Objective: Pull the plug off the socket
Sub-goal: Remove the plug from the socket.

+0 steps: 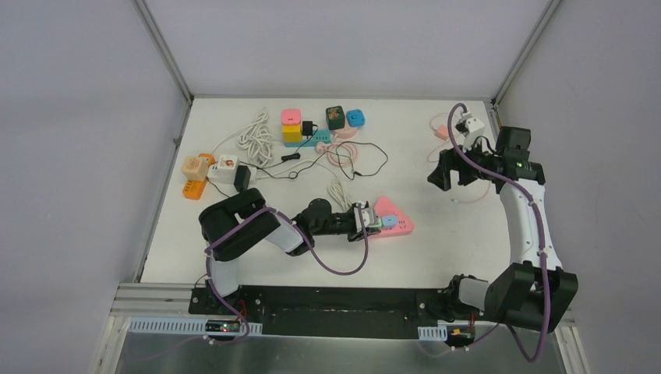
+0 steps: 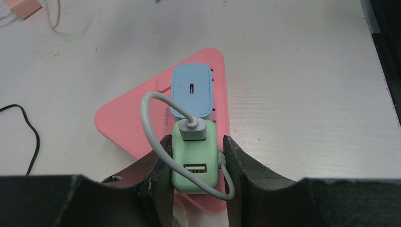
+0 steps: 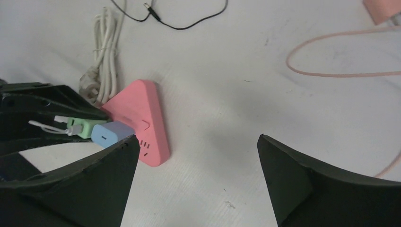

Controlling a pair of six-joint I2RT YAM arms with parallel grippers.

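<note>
White table [image 1: 468, 249] (grey walls [image 1: 78, 117]): left hand [image 1: 363, 220] clamps green plug [image 2: 195, 163], right hand [image 3: 198, 141] gapes.

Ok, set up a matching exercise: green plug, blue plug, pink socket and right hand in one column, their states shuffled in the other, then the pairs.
1. green plug
2. blue plug
3. pink socket
4. right hand

A. open, holding nothing
B. gripped by the left hand
C. lying flat on the table
D. plugged in, not gripped

Pairs: 1-B, 2-D, 3-C, 4-A
</note>
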